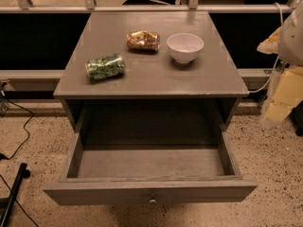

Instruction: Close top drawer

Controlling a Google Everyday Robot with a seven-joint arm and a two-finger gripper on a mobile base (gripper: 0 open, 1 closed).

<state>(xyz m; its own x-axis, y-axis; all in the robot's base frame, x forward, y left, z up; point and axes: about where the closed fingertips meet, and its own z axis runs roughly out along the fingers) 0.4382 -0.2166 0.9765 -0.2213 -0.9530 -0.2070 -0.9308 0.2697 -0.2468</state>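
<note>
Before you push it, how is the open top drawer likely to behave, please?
The top drawer looks rigid wood and empty, so it should probably slide in lightly. It is wide, so a push off the central knob may skew it. The tool sits at the right edge, beside the cabinet.

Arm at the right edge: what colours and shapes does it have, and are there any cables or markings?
Only part of the arm shows: a rounded white shell above, blocky cream-yellow segments below. The gripper, the lowest pale piece right of the cabinet, looks the same cream. A thin white cable hangs beside it. No markings show.
</note>
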